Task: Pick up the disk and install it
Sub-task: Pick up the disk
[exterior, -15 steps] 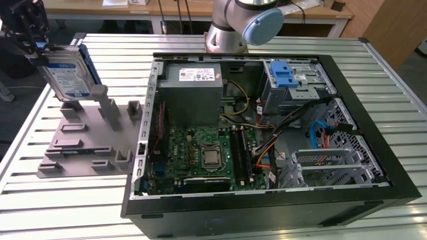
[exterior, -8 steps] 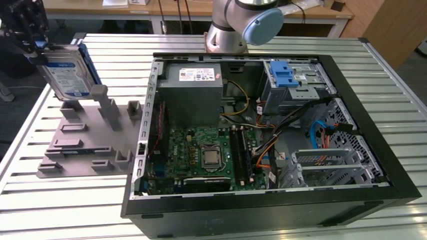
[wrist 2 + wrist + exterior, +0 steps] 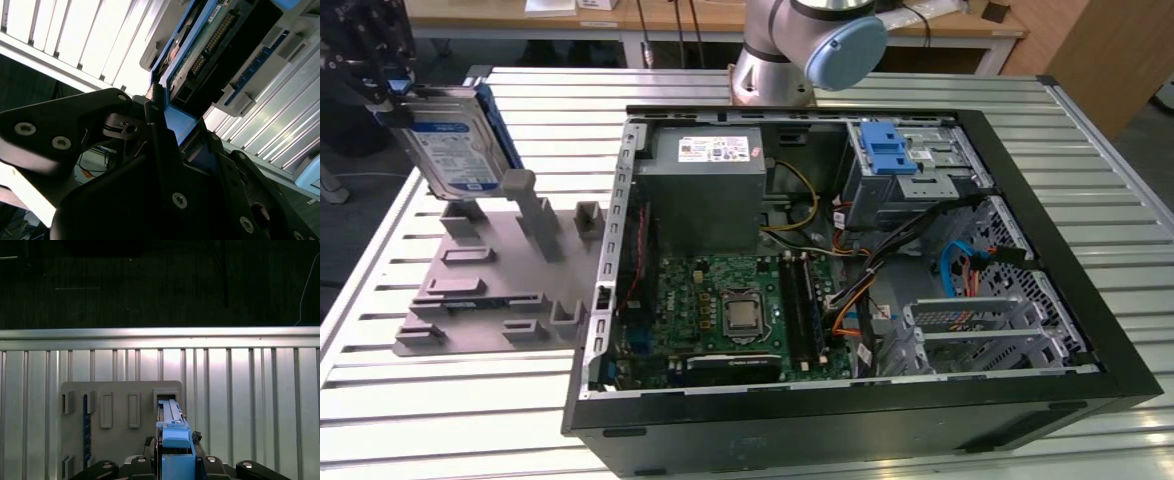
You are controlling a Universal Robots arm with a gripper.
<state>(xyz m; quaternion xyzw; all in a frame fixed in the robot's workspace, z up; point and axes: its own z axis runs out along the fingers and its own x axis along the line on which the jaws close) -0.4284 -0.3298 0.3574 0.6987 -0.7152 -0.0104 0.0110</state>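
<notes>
Closest to me stands the open black computer case [image 3: 854, 430] on the slatted tabletop [image 3: 454, 420]. Beyond it, at the exterior view's left, the gripper [image 3: 390, 95] has its fingers [image 3: 160, 140] clamped on the disk [image 3: 447, 125], tilted above the grey holder [image 3: 494, 290]. I cannot read its white-and-blue label [image 3: 458, 160].

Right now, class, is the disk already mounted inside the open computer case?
No, the gripper holds the disk by the grey holder, outside the computer case, at the exterior view's left.

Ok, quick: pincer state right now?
The pincer is closed, holding the disk upright by its blue-framed edge.
</notes>
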